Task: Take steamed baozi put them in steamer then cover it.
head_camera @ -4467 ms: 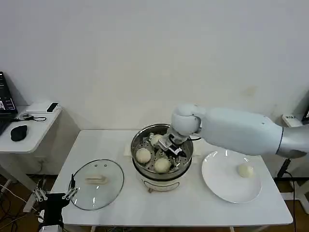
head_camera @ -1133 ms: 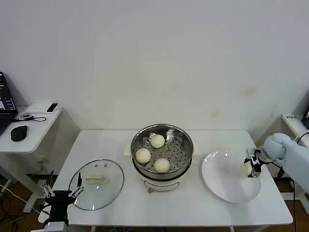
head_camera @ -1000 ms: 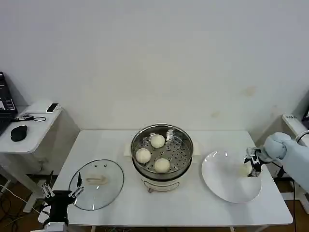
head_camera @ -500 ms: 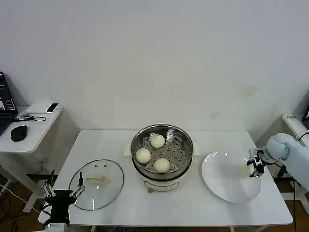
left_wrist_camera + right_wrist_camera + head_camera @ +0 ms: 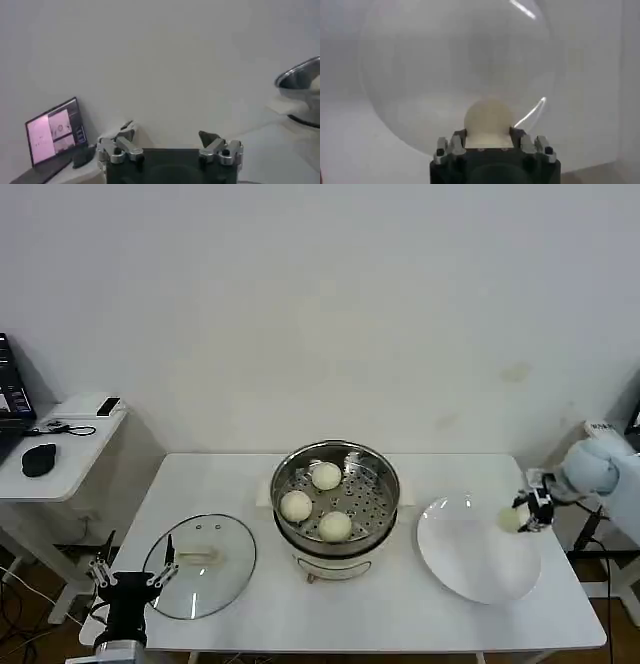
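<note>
in the head view, the round shiny stainless-steel steamer [image 5: 335, 502] on its white electric base is seen at the middle of the white table [image 5: 400, 609], and three small round cream-white steamed buns [image 5: 334, 526] are counted on its perforated tray, at about 12, 9 and 6 o'clock of the tray. the 3 o'clock part of the tray is bare. the round flat white plate [image 5: 470, 559] lies at 3 o'clock of the steamer and nothing rests on it. the fourth cream-white bun [image 5: 510, 519] is pinched by the right gripper [image 5: 522, 514] and held above the plate's far right rim. from that gripper the steamer lies at 9 o'clock, well apart, so the carry is judged to run leftward toward the bare spot; the right arm is plainly the nearer one. the round clear glass cover [image 5: 201, 564] with its cream-white oblong handle lies flat at 8 o'clock of the steamer, the handle's long axis running left to right. the left gripper [image 5: 131, 582] is parked just beside the cover's near left rim.

in the left wrist view, the left gripper [image 5: 169, 148] is shown with fingers spread and nothing between them; the steamer [image 5: 300, 82] edge is seen far off.

in the right wrist view, the bun [image 5: 488, 123] is seen clamped between the right gripper's [image 5: 488, 141] fingers, with the plate [image 5: 420, 75] beneath.
</note>
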